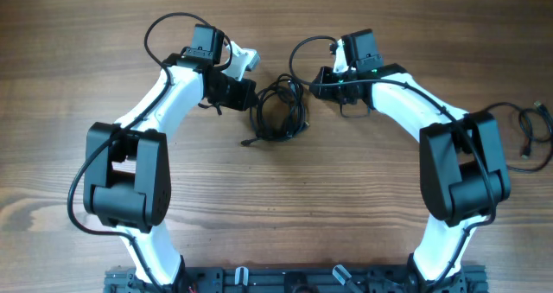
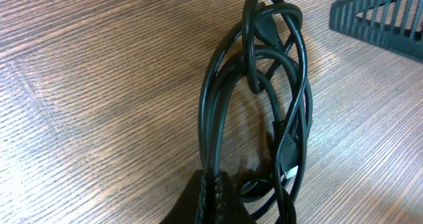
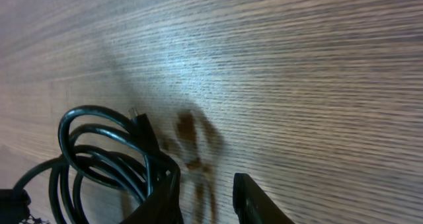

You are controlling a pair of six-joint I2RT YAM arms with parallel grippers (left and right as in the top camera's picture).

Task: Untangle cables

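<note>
Cables pinched by left end effector, right end effector crowding beside.

Cables: thin black cords in one loose coiled bundle on the table, mid-far side, with loops overlapping and threaded through each other. One plug end trails out of the bundle. A separate cable, thin and black, lies by the table's right edge, well apart.

Soft daylight, faint shadows beside cables
</note>
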